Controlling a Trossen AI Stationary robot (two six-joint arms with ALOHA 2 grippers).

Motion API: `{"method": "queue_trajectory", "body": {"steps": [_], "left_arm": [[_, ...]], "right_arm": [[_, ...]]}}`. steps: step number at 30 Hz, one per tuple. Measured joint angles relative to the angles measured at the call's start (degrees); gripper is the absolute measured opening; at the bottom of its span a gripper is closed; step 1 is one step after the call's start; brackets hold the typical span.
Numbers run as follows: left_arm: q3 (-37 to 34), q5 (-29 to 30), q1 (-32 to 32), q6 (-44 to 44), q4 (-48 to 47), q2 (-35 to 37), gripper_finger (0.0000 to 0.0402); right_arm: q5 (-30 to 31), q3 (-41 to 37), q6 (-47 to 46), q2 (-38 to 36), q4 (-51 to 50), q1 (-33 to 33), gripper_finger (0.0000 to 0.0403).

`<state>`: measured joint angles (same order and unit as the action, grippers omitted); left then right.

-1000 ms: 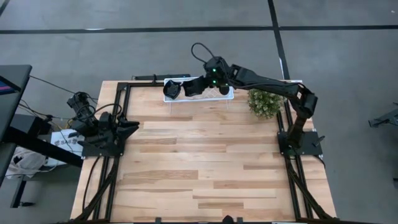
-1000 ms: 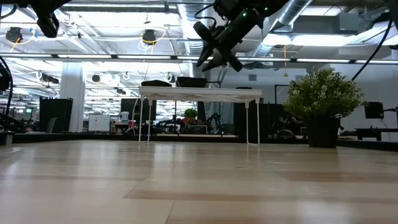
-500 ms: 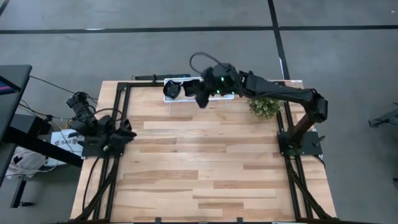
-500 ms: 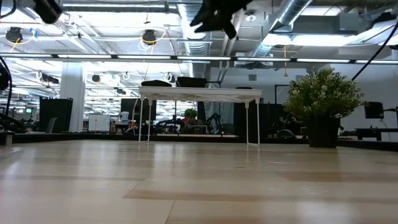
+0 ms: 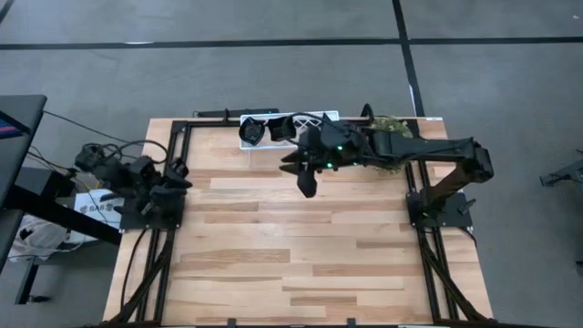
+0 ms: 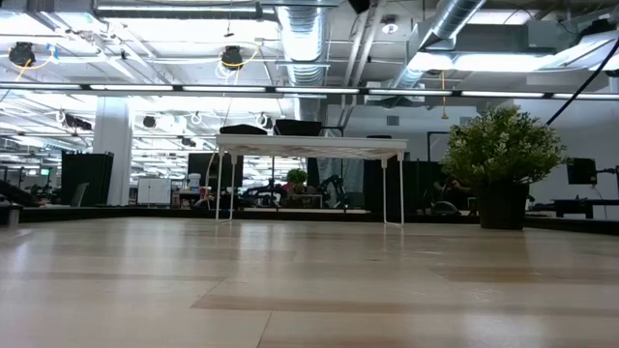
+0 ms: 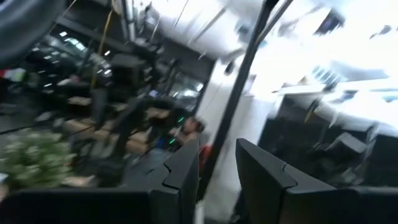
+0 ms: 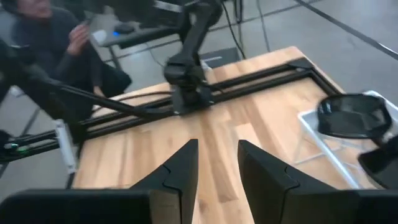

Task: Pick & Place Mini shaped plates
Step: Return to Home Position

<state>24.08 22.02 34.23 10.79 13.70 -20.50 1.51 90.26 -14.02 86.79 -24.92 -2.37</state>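
**Right arm pulled back from the tray**

The right claw (image 5: 307, 185) had come away from the tray (image 8: 309, 130) and hung over the bench (image 5: 301, 255), a little open and empty. The plates (image 5: 251, 133) sat on the tray at the far side. The left claw (image 7: 217, 149) waited at the left, a little open and empty. I think the job looked done.

Right pincer (image 5: 307, 188) has drawn back from the white tray (image 5: 316, 117).
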Motion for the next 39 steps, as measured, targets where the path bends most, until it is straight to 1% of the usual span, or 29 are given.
{"method": "queue_trajectory", "body": {"steps": [2,4,9,14,16,20,22,25,27,29,33,39], "left_arm": [[2.51,-2.01,-3.44,-0.04,-5.24,-1.06,0.0108],[3.89,-5.45,-7.33,-0.05,-7.91,-1.58,0.0108],[4.28,-15.78,-17.97,0.32,-8.40,-1.32,0.0108],[3.86,-25.69,-28.25,2.32,-8.43,-2.35,0.0108],[2.29,-28.36,-31.35,3.90,-8.40,-2.68,0.0108],[-3.01,-28.43,-34.73,6.13,-6.62,-2.88,0.0108],[-5.98,-27.88,-34.95,6.27,-3.16,-2.81,0.0108],[-9.88,-25.07,-34.94,6.24,2.03,-2.79,0.0108],[-11.71,-23.21,-34.94,6.11,3.23,-2.75,0.0108],[-13.38,-22.67,-34.94,5.84,3.49,-2.77,0.0108],[-17.42,-22.21,-34.94,7.58,4.08,-2.75,0.0108],[-23.73,-22.19,-34.71,14.60,11.75,-2.75,0.0108]], "right_arm": [[0.46,0.00,-0.01,-1.05,0.08,1.14,0.0108],[1.67,0.00,0.00,-2.14,-0.16,2.19,0.0108],[5.08,0.00,2.25,-6.07,-2.01,4.81,0.0108],[13.45,-0.05,3.72,-10.05,-6.78,8.38,0.0108],[16.85,-1.67,4.40,-12.25,-6.43,9.97,0.0108],[19.60,-9.93,4.37,-18.85,-1.81,12.47,0.0108],[19.85,-16.02,4.09,-22.86,3.25,13.45,0.0108],[19.94,-26.72,4.07,-29.30,13.19,14.82,0.0108],[19.75,-33.57,4.06,-33.55,18.78,15.80,0.0108],[19.77,-39.49,4.21,-37.22,21.47,17.16,0.0108],[20.07,-50.90,5.34,-41.97,28.04,19.71,0.0108],[20.95,-65.18,5.40,-47.47,38.84,21.95,0.0108]]}}
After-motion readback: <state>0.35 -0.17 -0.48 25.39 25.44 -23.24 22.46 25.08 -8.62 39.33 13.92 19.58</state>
